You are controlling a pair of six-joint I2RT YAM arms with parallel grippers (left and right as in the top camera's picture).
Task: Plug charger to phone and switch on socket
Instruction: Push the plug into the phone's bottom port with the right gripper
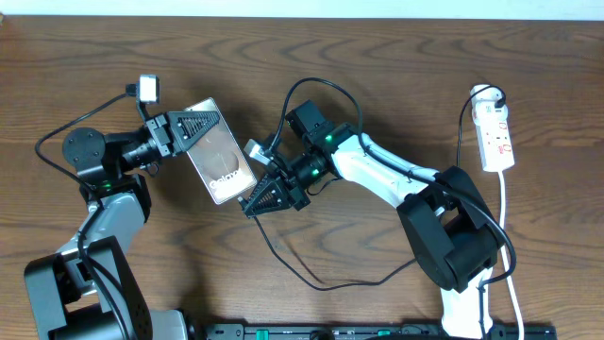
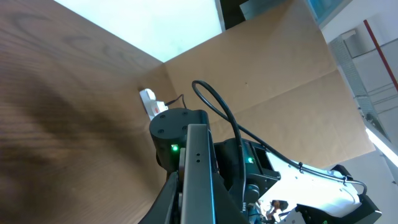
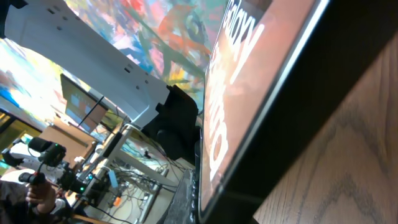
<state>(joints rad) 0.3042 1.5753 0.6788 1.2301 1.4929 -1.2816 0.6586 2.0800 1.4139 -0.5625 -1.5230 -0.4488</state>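
Two grippers meet at one phone (image 1: 223, 162), seen from overhead above a wooden table (image 1: 396, 57). The phone is held with its lettered face toward the overhead camera, and its long axis runs from upper left to lower right.

Left gripper (image 1: 209, 121): clenched on the phone's upper-left end. In the left wrist view the phone's thin edge rises between its fingers.

Right gripper (image 1: 251, 206): closed, at the phone's lower-right end, just beside the short edge.

The charger (image 1: 311, 281), a thin black cable, leaves the right gripper's tip and loops away below and to the right of the phone. The plug end is therefore judged to be pinched there, with the small plug tip just showing in the overhead view.

In the right wrist view the phone's face and dark edge fill much of the frame's right half at very close range. Whether the plug touches the port or is only near it cannot be told.

The socket (image 1: 496, 137), a white strip, lies well apart from the phone, far to its right, with neither gripper near it.

Governing relation: the plug must travel along the phone's long axis, into the short edge beside the right gripper. The right arm is the nearer to that edge, and also the nearer to the socket.
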